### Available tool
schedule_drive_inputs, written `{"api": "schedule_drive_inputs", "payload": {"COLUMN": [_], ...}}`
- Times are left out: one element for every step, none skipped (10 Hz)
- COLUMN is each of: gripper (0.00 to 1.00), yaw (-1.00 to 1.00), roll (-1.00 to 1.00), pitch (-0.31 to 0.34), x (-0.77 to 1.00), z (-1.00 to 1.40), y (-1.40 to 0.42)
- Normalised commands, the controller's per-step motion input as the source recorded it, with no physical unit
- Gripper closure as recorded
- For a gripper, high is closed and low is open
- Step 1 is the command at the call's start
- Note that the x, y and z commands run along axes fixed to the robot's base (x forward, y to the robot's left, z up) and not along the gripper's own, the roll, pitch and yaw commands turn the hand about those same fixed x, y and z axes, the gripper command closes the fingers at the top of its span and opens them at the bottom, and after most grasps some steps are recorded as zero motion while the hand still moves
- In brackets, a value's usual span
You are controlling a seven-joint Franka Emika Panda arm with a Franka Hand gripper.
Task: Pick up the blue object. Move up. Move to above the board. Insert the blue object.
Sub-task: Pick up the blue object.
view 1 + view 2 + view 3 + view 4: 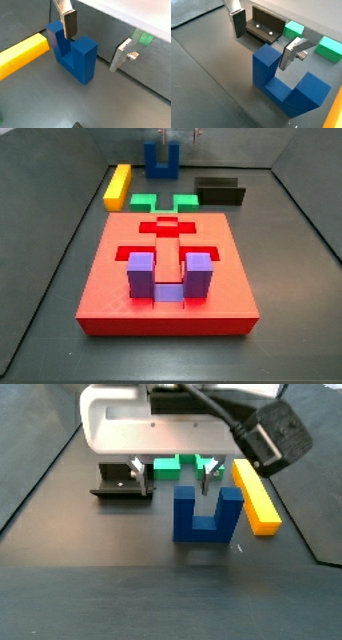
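The blue object [72, 57] stands upright on the dark floor, prongs up, and shows in both wrist views and both side views [286, 85] [160, 164] [205, 516]. My gripper [93, 47] [261, 50] [173, 490] is open right above it. The fingers straddle one prong: one finger [69, 22] is over the slot between the prongs, and another finger [123, 53] is outside the block. The tips are about level with the prong tops and hold nothing. The red board [167, 303] lies nearer in a side view, apart from the gripper.
A purple U-shaped block [167, 278] sits in a recess of the board. A yellow bar [254, 496] [20, 56] lies beside the blue object. Green pieces [294, 30] [163, 201] and the fixture [268, 27] [118, 484] are close by. The pen's walls rise behind them.
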Motion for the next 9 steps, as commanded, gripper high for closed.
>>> {"api": "schedule_drive_inputs", "payload": {"gripper": [0.0, 0.0, 0.0, 0.0, 0.0, 0.0, 0.0, 0.0, 0.0], "yaw": [0.0, 0.0, 0.0, 0.0, 0.0, 0.0, 0.0, 0.0, 0.0], "roll": [0.03, 0.02, 0.01, 0.0, 0.0, 0.0, -0.02, -0.03, 0.0], "pitch": [-0.051, -0.049, -0.05, -0.061, -0.051, -0.057, -0.074, -0.029, 0.0], "x": [-0.03, 0.0, 0.0, 0.0, 0.0, 0.0, 0.0, 0.0, 0.0], "z": [-0.33, -0.33, -0.31, -0.31, -0.3, -0.28, -0.21, -0.15, 0.0], "y": [0.0, 0.0, 0.0, 0.0, 0.0, 0.0, 0.05, 0.13, 0.0]}}
